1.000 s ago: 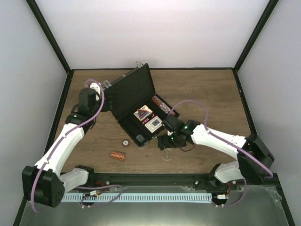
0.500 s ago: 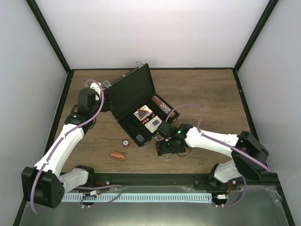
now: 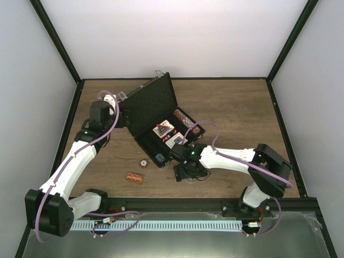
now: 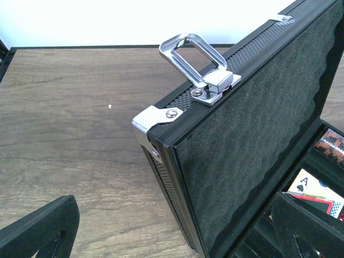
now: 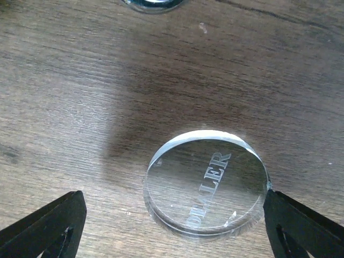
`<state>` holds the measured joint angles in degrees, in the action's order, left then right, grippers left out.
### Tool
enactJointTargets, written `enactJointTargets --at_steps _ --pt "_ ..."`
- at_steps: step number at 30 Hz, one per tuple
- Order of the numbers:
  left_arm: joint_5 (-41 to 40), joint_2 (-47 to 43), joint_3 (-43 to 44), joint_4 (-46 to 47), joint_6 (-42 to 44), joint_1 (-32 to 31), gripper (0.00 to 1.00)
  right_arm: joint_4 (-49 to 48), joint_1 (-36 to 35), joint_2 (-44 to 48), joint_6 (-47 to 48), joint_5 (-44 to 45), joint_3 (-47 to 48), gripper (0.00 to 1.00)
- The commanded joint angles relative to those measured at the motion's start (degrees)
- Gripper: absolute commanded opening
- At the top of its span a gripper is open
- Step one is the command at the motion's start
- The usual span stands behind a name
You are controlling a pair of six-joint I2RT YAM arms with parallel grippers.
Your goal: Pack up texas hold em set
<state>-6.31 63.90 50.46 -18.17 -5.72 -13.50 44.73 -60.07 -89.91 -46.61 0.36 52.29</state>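
The black case stands open, its foam-lined lid [image 3: 149,105] upright and its base [image 3: 153,146] holding a red-black triangle [image 3: 161,129], cards [image 3: 174,141] and a dark roll [image 3: 160,158]. My left gripper [image 3: 119,115] is open, its fingers either side of the lid's edge [image 4: 177,177] below the silver latch [image 4: 207,80]. My right gripper [image 3: 185,172] is open, low over a clear round disc marked DEALER [image 5: 207,183] lying flat on the table. The right fingertip [image 5: 303,226] touches the disc's rim; the left fingertip [image 5: 43,226] stands apart.
A brown-red chip stack [image 3: 134,178] and a single small chip [image 3: 143,162] lie on the wooden table in front of the case. Another chip stack [image 3: 187,121] lies inside the case's right end. A shiny round rim [image 5: 153,4] shows beyond the disc.
My right gripper has moved down over the clear disc. The left arm and the case have not moved.
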Motion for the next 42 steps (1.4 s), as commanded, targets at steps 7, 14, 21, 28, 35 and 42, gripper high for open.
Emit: enactJointTargets --at_steps 7,14,21,28,35,42 --pt "0.0 0.4 0.7 0.3 0.4 0.0 1.00 2.7 -1.1 -0.2 -3.7 4.7 1.0 0.93" --pt "-0.5 0.7 0.6 0.3 0.4 0.0 1.00 0.3 -1.1 -0.4 -4.1 4.6 -0.9 0.93" --pt "-1.3 0.7 0.6 0.3 0.3 0.0 1.00 -1.1 -1.1 -1.0 -4.5 4.8 -2.2 0.85" --pt "-1.3 0.7 0.6 0.3 0.1 0.0 1.00 -1.8 -1.1 -2.1 -4.9 4.6 -3.5 0.78" --pt "-1.7 0.3 0.7 0.1 0.2 0.0 1.00 -1.7 -1.1 -1.8 -4.4 4.9 -2.8 0.66" --pt "-2.0 -0.8 0.4 0.2 0.2 0.0 1.00 0.8 -0.3 3.5 -1.8 9.4 1.2 0.58"
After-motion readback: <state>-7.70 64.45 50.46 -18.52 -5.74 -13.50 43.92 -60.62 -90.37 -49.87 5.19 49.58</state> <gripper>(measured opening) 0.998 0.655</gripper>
